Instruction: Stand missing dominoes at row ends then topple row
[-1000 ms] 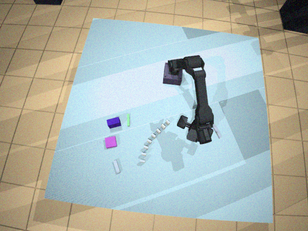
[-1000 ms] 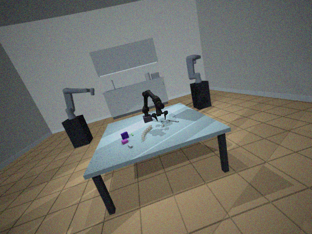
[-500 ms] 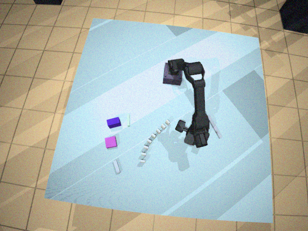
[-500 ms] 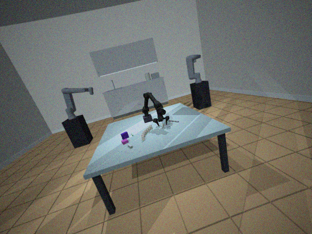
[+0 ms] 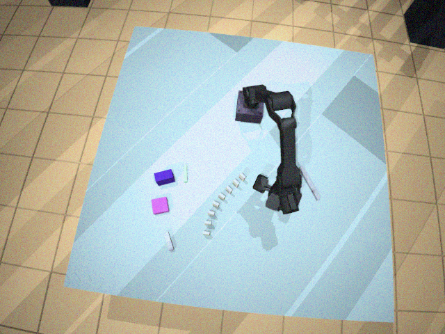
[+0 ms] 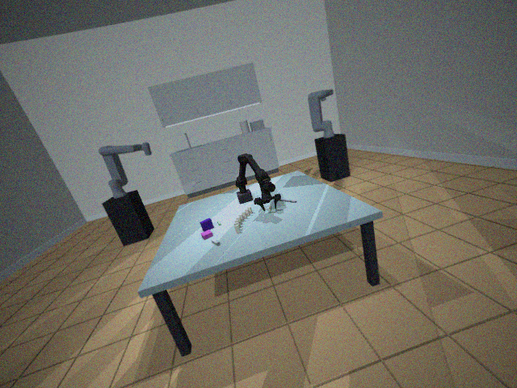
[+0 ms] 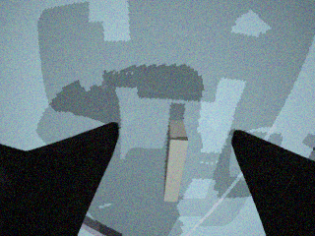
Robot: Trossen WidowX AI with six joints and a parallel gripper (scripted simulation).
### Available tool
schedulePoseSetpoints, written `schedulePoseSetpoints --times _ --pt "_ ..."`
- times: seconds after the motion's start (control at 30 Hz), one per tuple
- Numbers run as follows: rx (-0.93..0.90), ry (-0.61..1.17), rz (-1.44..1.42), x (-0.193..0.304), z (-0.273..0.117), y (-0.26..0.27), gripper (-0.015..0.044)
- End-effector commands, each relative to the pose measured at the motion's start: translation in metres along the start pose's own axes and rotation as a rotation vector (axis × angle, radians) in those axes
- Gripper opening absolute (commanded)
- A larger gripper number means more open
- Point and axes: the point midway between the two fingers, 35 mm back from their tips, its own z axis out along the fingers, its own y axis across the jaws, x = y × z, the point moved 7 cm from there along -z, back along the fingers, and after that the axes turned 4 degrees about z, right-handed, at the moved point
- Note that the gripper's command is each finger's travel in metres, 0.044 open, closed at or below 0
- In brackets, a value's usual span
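Note:
Several cream dominoes stand in a curved row; the far end domino and the near end domino show in the top view, and the row also shows small in the exterior view. A loose cream domino lies on the table, apart from the row, with its long side pointing between the fingers in the wrist view. The arm hides it in the top view. My gripper is open above the loose domino, to the right of the row's far end. Table shows on both sides of the domino, and neither finger touches it.
A grey rod lies right of the gripper. Left of the row are a blue block, a magenta block, a thin green bar and a pale grey block.

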Motion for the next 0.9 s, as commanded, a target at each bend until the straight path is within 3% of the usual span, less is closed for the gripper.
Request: schedulePoseSetpoints --times 0.0,0.37,0.6,0.87 --pt "0.000 -0.001 0.000 0.000 0.001 0.000 0.0309" --pt "0.000 -0.001 0.000 0.000 0.001 0.000 0.0027" --pt "0.000 -0.001 0.000 0.000 -0.001 0.000 0.0027" --pt "-0.001 -0.001 0.000 0.001 -0.077 0.006 0.0027"
